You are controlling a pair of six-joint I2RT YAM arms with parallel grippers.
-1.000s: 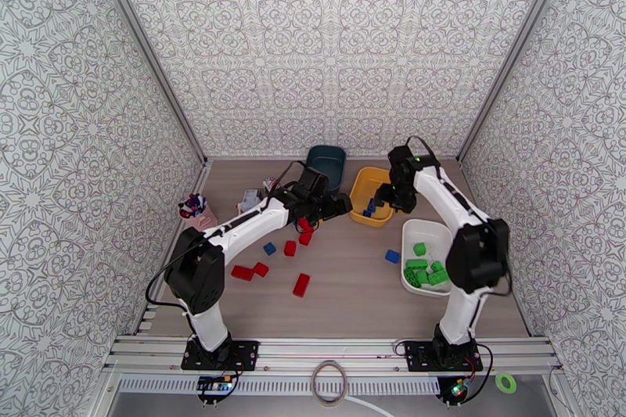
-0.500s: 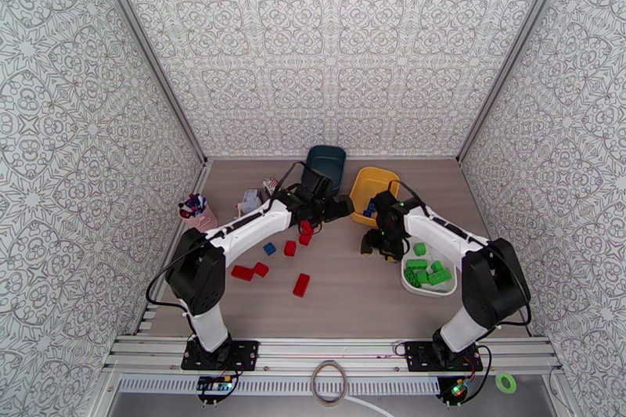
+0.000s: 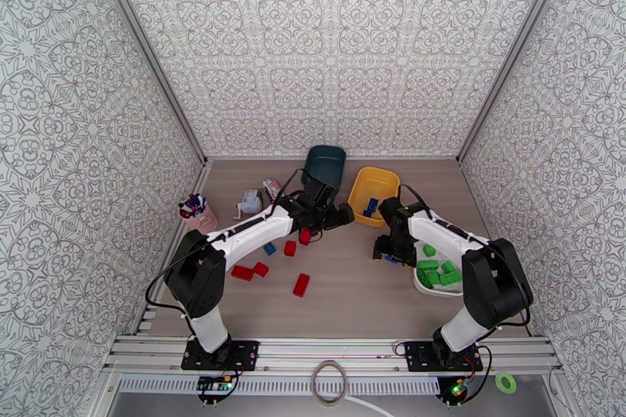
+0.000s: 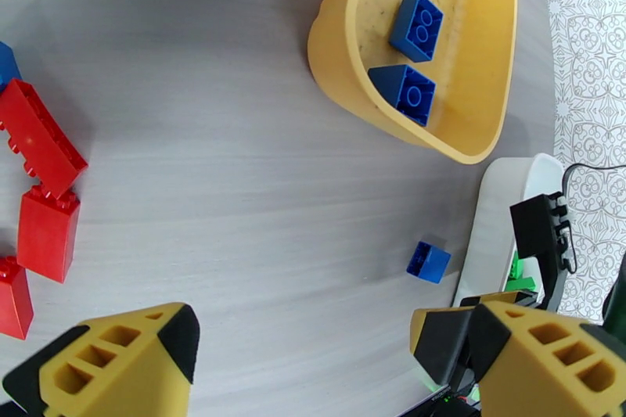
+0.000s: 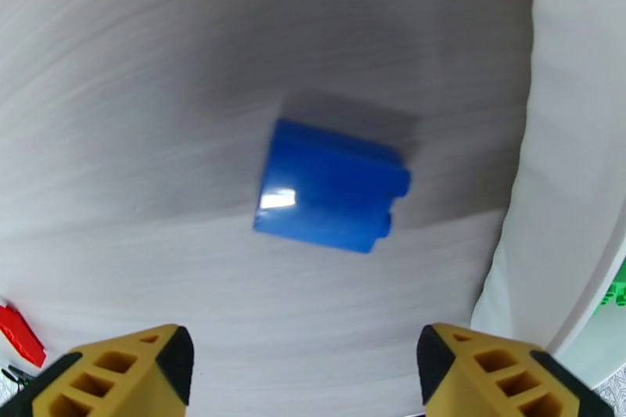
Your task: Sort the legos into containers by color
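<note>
The print on the striped packet and on the small white gadget by the pink cup of pens is too small to read. The right gripper hangs over a lone blue brick lying on the table just beside the wall of the white tray – its fingers stand apart with nothing clamped. The right arm crosses over the tray in the top view and covers part of it; green bricks show inside. The left gripper is spread wide and empty, above bare table between the red bricks and the yellow bin, which holds two blue bricks. Another small blue brick lies among the red ones, and the teal bin stands at the back – just beside the yellow one.
</note>
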